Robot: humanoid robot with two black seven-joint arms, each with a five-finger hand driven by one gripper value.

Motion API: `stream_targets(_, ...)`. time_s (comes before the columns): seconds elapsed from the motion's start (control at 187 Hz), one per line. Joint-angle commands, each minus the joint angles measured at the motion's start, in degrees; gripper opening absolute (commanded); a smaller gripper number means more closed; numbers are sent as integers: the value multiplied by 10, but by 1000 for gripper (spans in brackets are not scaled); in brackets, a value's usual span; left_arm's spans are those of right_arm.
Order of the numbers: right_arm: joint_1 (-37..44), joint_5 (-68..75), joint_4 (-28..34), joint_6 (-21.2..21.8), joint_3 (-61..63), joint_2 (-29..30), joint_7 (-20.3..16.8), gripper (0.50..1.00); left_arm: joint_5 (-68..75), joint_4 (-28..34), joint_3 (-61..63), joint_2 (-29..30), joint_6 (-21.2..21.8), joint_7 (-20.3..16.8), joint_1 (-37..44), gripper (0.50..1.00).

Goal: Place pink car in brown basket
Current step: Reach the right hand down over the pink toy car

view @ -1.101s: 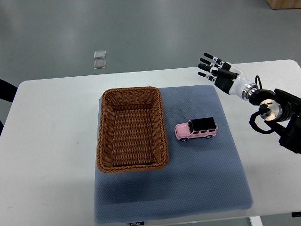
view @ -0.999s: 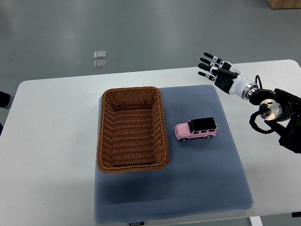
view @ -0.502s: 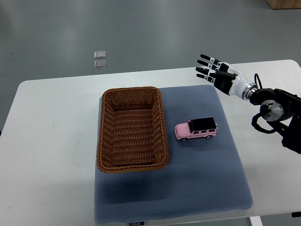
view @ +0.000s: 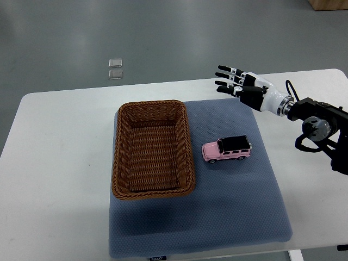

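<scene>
Here, right hand (view: 239,87) fingers spread, empty, pink car (view: 227,149) beside brown basket (view: 153,187), no legible writing.

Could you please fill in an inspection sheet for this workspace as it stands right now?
Surface: white table with a blue-grey mat on it.
Job's things: pink car with a black roof, upright on the mat, right of the brown basket and apart from it; basket holds nothing.
Clutter: nothing seen on the table.
Hands: right hand open, fingers spread, above the mat's far right corner, not touching the car; left hand not in view.
Cables: black cable looped at the right arm's wrist joint.
Surroundings: grey floor with two small clear squares beyond the table.
</scene>
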Motion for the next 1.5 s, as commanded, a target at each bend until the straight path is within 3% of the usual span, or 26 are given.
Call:
stream_targets(0.0, -5, -75, 45, 3, 1, -38, 32, 926, 0, 0, -1, 0, 0, 0, 0, 1000)
stream_targets(0.508, -4, -441, 129, 5, -2, -124, 121, 926, 0, 0, -1, 0, 0, 0, 0, 1000)
stream_targets(1.021, -7, -630, 161, -70, -14, -124, 124, 926, 0, 0, -1, 0, 1, 0, 0, 1000)
stream_targets(1.17, -9, -636, 161, -101, -47, -129, 125, 926, 0, 0, -1, 0, 1, 0, 0, 1000)
stream_targets(1.496, -27, -642, 161, -116, -60, -121, 128, 926, 0, 0, -1, 0, 0, 0, 0, 1000)
